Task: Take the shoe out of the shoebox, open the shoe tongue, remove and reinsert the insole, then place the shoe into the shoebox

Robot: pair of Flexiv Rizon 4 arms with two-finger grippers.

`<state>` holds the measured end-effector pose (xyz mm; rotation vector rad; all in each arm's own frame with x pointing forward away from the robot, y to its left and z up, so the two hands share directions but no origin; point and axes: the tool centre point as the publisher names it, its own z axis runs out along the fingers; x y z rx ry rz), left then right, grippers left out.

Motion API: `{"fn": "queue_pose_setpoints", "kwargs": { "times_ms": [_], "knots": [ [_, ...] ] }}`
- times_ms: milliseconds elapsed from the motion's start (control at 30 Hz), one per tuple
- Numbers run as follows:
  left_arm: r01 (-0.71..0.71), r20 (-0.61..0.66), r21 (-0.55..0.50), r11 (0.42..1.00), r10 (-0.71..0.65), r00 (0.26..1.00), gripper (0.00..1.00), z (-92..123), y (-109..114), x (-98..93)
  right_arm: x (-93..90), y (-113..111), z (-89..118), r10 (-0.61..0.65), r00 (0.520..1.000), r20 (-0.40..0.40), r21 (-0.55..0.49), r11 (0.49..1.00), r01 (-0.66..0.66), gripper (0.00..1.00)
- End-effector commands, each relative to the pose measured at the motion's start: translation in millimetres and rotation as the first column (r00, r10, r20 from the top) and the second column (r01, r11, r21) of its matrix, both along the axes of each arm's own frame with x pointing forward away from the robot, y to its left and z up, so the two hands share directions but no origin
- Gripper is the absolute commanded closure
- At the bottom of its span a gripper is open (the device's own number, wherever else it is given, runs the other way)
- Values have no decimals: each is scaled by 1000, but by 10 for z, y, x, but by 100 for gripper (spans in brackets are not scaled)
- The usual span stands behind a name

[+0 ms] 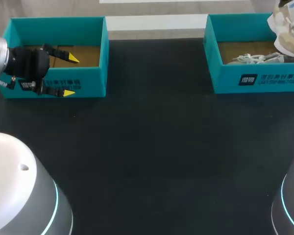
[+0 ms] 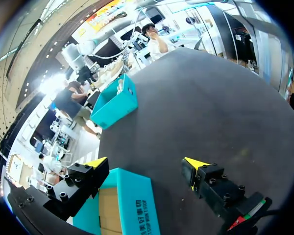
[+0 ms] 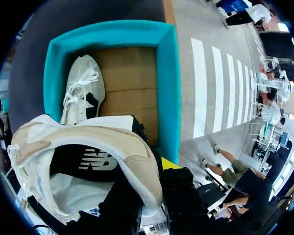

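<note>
A beige and white shoe [image 1: 287, 30] with a black insole hangs above the right teal shoebox [image 1: 255, 81]. My right gripper [image 3: 154, 182] is shut on that shoe [image 3: 88, 142] at its rim, with one yellow fingertip [image 3: 169, 164] showing beside it. Inside this box [image 3: 166, 83] a second white shoe [image 3: 83, 90] lies on its side, and its laces [image 1: 250, 58] show in the head view. My left gripper [image 1: 71, 76] is open and holds nothing. It straddles the front wall of the left teal shoebox [image 1: 88, 81], one fingertip [image 2: 97, 162] over the inside and the other outside.
The left box [image 2: 134, 205] shows only its brown cardboard floor [image 1: 85, 55]. From the left wrist, the right box [image 2: 115, 103] stands far across the black tabletop [image 1: 152, 147]. White arm housings fill both lower corners of the head view.
</note>
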<state>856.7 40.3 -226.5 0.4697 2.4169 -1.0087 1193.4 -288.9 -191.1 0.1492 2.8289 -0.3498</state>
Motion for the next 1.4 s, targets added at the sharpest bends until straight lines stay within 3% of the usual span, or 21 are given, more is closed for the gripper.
{"fn": "queue_pose_setpoints", "kwargs": {
  "times_ms": [33,133,200,300,433,467,533,1400],
  "knots": [
    [0,-1,4,1000,0,1000,0,1,-4,3,224,-98,-14,-83,996,-13,24,996,83,100],
    [0,-1,4,1000,0,1000,0,1,-4,3,220,-207,-7,-285,958,31,22,958,285,100],
    [0,-1,4,1000,0,1000,0,1,-4,3,187,-270,8,-461,886,54,52,887,458,100],
    [0,-1,4,1000,0,1000,0,1,-4,3,87,-389,44,-733,673,98,144,679,720,100],
    [0,-1,4,1000,0,1000,0,1,-4,3,-80,-536,84,-934,343,103,276,358,892,100],
    [0,-1,4,1000,0,1000,0,1,-4,3,-126,-561,90,-957,274,95,288,290,913,100],
    [0,-1,4,1000,0,1000,0,1,-4,3,-173,-573,94,-977,187,101,298,209,931,100],
    [0,-1,4,1000,0,1000,0,1,-4,3,-185,-571,90,-980,174,94,315,195,929,100]
  ]
}}
